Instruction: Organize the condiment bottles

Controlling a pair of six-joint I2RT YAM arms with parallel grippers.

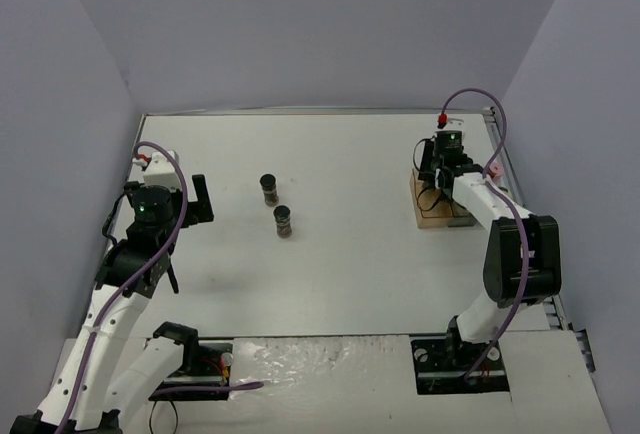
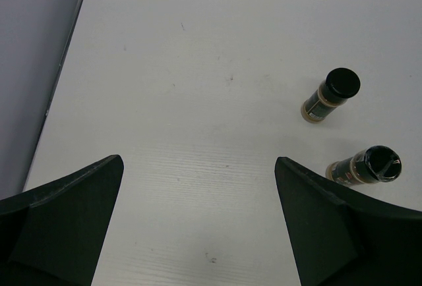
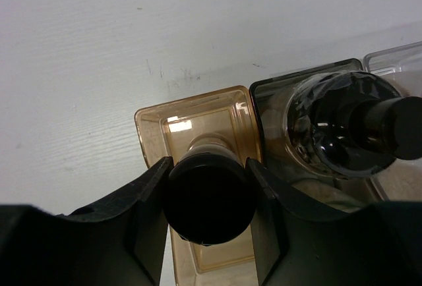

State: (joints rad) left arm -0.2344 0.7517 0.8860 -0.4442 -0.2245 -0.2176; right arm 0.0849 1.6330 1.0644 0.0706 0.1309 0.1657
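Observation:
Two black-capped condiment bottles (image 1: pixel 269 189) (image 1: pixel 284 221) stand upright on the white table left of centre; the left wrist view shows them as the far bottle (image 2: pixel 330 95) and the near bottle (image 2: pixel 366 166). My left gripper (image 2: pixel 198 161) hovers open to their left, with nothing between its fingers. My right gripper (image 3: pixel 210 165) is shut on the black cap of a third bottle (image 3: pixel 210 200), held upright over the amber compartment (image 3: pixel 153 122) of the tray (image 1: pixel 428 216). Another black-capped bottle (image 3: pixel 339 128) sits in the grey compartment beside it.
The tray lies at the right side of the table, mostly hidden under my right arm (image 1: pixel 520 254). A pink cap (image 1: pixel 491 168) peeks out beside that arm. A clear compartment (image 3: pixel 395 55) adjoins the grey one. Walls close off the table on the left, back and right.

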